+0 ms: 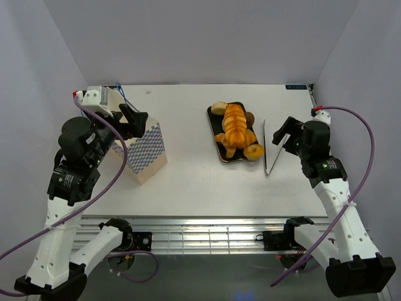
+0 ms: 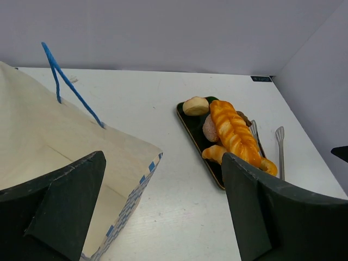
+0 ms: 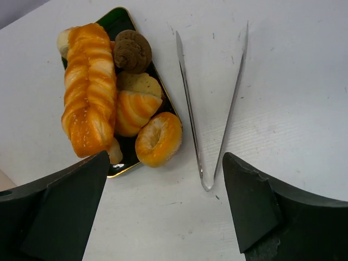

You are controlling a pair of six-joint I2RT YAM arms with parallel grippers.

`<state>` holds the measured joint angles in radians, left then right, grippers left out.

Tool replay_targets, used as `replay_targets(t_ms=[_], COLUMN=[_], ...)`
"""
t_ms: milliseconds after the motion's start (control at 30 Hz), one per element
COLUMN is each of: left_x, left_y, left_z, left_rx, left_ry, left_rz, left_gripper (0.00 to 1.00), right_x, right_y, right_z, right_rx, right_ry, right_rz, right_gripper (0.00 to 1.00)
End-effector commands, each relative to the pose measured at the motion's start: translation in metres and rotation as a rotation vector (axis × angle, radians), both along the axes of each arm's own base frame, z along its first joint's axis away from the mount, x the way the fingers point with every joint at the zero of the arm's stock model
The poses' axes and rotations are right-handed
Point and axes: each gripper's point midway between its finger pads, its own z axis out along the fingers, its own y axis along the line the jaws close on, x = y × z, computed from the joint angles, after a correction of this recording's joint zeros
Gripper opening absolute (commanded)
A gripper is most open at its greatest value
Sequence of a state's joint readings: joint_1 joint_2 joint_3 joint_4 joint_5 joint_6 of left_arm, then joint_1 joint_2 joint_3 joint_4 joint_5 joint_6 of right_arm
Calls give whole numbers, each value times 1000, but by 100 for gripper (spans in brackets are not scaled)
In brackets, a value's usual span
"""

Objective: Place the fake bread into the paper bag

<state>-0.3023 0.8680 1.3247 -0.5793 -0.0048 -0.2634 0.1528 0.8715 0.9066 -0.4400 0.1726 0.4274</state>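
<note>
The fake bread (image 1: 235, 130) is piled on a dark tray (image 1: 216, 125) right of the table's centre: a long ridged loaf (image 3: 87, 92), a ring-shaped bun (image 3: 157, 138) and smaller pieces. The paper bag (image 1: 145, 153) is at the left, its checkered band toward the tray and its blue handles (image 2: 65, 81) at the far side. My left gripper (image 1: 135, 119) hovers open over the bag (image 2: 54, 136), holding nothing. My right gripper (image 1: 282, 133) is open just right of the tray, above the table near the bun, also holding nothing.
Metal tongs (image 1: 269, 150) lie on the table right of the tray, their joined end (image 3: 206, 184) toward the near edge. Grey walls close in the table at the back and on both sides.
</note>
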Motion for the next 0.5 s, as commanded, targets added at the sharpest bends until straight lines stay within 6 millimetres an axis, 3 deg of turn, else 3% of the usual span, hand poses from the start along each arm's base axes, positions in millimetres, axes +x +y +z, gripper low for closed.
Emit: replay_targets(t_ms=[0, 100, 267, 333, 467], left_x=[-3, -4, -12, -21, -37], left_y=[5, 9, 29, 33, 41], left_z=[-22, -29, -17, -5, 20], left_rx=[13, 21, 6, -4, -24], left_ry=[58, 80, 48, 13, -11], left_rz=[27, 48, 143, 148, 167], left_gripper=[98, 98, 98, 98, 98], right_x=[2, -3, -13, -18, -33], right_y=[-15, -16, 17, 14, 0], right_z=[-2, -15, -41, -45, -78], right_rx=[62, 63, 65, 73, 36], right_ry=[33, 56, 30, 16, 150], right_rz=[-166, -174, 78, 55, -17], right_gripper=[90, 90, 90, 90, 90])
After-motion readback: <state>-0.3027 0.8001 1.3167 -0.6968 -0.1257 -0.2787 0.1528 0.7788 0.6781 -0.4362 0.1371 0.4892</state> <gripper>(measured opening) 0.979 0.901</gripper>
